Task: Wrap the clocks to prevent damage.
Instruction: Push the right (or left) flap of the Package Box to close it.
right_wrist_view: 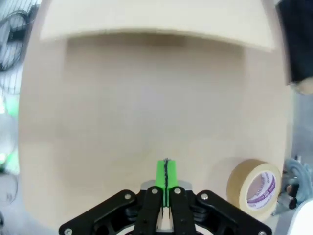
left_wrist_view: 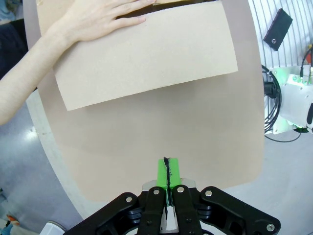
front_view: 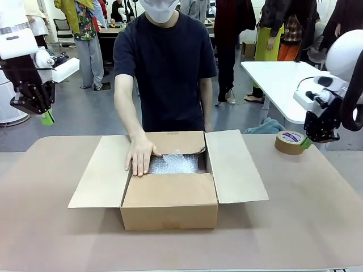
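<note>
Now the wrapped clocks sit inside the carton under the person's hand, while the left gripper and right gripper hang well clear, each pressed together on nothing, so tucking the wrap snug should wait for that hand.

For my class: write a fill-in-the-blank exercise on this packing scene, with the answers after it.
1. The bubble-wrap bundle lies ____ the cardboard box.
2. The left gripper and the right gripper hang above the table, both ____ and holding nothing.
3. Of the two grippers, the ____ one is nearer the roll of tape.
Answers: inside; shut; right.
</note>
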Robot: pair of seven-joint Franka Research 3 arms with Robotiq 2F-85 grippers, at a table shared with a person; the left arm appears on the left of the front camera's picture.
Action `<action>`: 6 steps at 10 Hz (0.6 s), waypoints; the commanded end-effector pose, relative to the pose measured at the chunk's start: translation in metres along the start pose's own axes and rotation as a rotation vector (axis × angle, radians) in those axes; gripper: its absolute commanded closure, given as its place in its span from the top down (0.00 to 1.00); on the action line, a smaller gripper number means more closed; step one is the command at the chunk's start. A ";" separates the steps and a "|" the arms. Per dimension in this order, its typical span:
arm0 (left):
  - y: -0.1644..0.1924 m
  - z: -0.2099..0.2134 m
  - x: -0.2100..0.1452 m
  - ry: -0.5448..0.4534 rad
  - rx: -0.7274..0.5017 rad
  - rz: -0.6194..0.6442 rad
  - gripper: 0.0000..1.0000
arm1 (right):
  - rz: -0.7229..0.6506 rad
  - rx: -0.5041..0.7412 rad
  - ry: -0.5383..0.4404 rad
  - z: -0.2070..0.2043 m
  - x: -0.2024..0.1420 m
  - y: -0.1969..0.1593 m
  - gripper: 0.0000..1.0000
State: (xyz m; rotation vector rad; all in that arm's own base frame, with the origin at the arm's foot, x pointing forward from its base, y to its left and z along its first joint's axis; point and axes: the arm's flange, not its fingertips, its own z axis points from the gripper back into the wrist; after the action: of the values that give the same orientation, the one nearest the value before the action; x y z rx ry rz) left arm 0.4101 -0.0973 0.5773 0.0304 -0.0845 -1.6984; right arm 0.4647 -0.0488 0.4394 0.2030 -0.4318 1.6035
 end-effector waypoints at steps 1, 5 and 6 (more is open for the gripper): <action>-0.001 0.000 0.001 0.008 0.012 0.019 0.01 | -0.085 0.011 -0.278 -0.016 -0.027 0.001 0.01; -0.001 0.000 0.001 0.008 0.012 0.019 0.01 | -0.175 0.006 -0.313 -0.022 -0.036 0.012 0.01; -0.001 0.000 0.001 0.008 0.012 0.019 0.01 | -0.175 0.006 -0.313 -0.022 -0.036 0.012 0.01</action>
State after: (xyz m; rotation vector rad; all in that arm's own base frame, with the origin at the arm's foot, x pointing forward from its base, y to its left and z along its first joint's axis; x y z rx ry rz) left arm 0.4102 -0.0971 0.5773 0.0309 -0.0843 -1.6976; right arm 0.4599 -0.0757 0.3979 0.4906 -0.6140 1.3873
